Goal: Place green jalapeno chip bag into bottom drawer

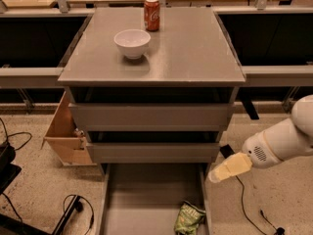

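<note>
Lying crumpled in the bottom drawer (146,195), shiny green bag (190,218); hand (215,176) beside, fully open.

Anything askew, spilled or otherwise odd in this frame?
Nothing spilled. The tan wooden box sits askew at the left of the cabinet. The green jalapeno chip bag lies crumpled in the open bottom drawer, by its right rail. The gripper hangs outside that rail, apart from the bag.

Three drawers (149,116), one bowl (132,42), one can (152,14), one bag (189,218), one box (66,133), one gripper (217,174) right of the bottom drawer (146,195).
</note>
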